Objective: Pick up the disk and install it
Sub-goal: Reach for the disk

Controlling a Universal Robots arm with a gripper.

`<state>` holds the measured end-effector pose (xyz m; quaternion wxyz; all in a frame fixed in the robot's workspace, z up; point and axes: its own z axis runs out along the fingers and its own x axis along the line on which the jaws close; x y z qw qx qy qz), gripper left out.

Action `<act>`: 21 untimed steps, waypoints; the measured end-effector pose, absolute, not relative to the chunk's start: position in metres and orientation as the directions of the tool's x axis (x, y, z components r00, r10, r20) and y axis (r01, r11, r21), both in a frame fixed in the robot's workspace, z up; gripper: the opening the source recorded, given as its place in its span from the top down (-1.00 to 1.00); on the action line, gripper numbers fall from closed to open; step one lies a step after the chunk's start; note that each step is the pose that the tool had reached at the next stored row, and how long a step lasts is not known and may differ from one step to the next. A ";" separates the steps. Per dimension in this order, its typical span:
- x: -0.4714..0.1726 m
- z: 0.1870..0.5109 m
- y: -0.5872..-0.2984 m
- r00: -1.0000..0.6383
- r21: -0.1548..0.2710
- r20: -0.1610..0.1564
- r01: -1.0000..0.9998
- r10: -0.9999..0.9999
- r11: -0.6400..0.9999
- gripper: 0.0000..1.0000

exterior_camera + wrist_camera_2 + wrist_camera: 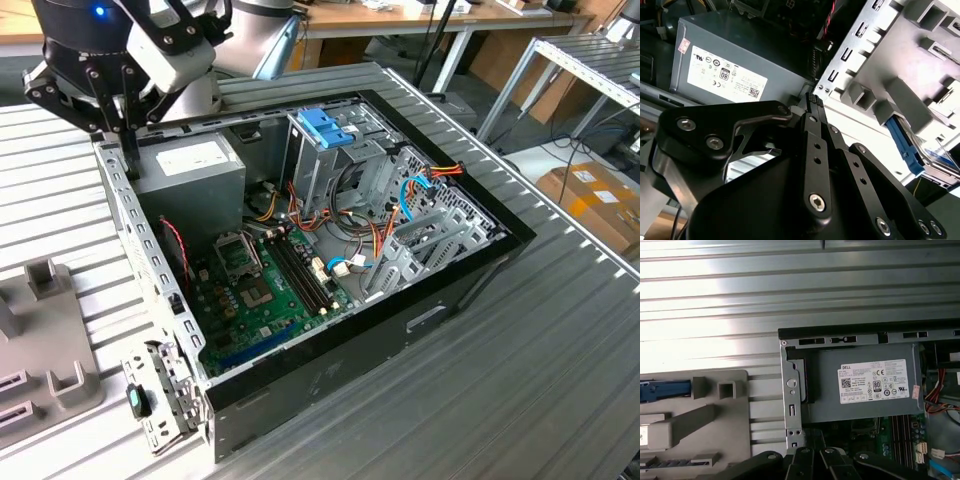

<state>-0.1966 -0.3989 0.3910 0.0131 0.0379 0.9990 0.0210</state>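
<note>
One disk on edge, narrow end toward case (791, 365)

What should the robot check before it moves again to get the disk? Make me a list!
1. Gripper empty: ok. The gripper holds nothing.
2. Fingers open: not ok. The fingers are shut together.
3. Disk in sight: ok. The disk stands in the grey holder beside the computer case.
4. Gripper over the disk: not ok. It hangs over a corner of the case, by the grey power box.
5. Slot for the disk free: cannot tell.
</note>
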 end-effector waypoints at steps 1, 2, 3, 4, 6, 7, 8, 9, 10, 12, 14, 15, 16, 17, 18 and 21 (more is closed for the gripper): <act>-0.197 0.391 -0.399 -0.997 0.043 -0.025 0.075 0.076 0.996 0.79; -0.198 0.391 -0.399 -0.997 0.043 -0.025 0.075 0.076 0.996 0.79; -0.199 0.391 -0.399 -0.997 0.043 -0.025 0.075 0.076 0.996 0.79; -0.200 0.391 -0.399 -0.997 0.043 -0.025 0.075 0.076 0.996 0.79; -0.204 0.391 -0.399 -0.997 0.043 -0.025 0.075 0.076 0.996 0.79; -0.205 0.391 -0.399 -0.997 0.043 -0.025 0.075 0.076 0.996 0.79; -0.207 0.391 -0.399 -0.997 0.043 -0.025 0.075 0.076 0.996 0.79; -0.208 0.391 -0.399 -0.997 0.043 -0.025 0.075 0.076 0.996 0.79; -0.208 0.391 -0.399 -0.997 0.043 -0.025 0.075 0.076 0.996 0.79; -0.210 0.391 -0.399 -0.997 0.043 -0.025 0.075 0.076 0.996 0.79; -0.212 0.391 -0.399 -0.997 0.043 -0.025 0.075 0.076 0.996 0.79; -0.214 0.391 -0.399 -0.997 0.043 -0.025 0.075 0.076 0.996 0.79; -0.214 0.391 -0.399 -0.997 0.043 -0.025 0.075 0.076 0.996 0.79; -0.215 0.391 -0.399 -0.997 0.043 -0.025 0.075 0.076 0.996 0.79; -0.215 0.391 -0.399 -0.997 0.043 -0.025 0.075 0.076 0.996 0.79; -0.217 0.391 -0.399 -0.997 0.043 -0.025 0.075 0.076 0.996 0.79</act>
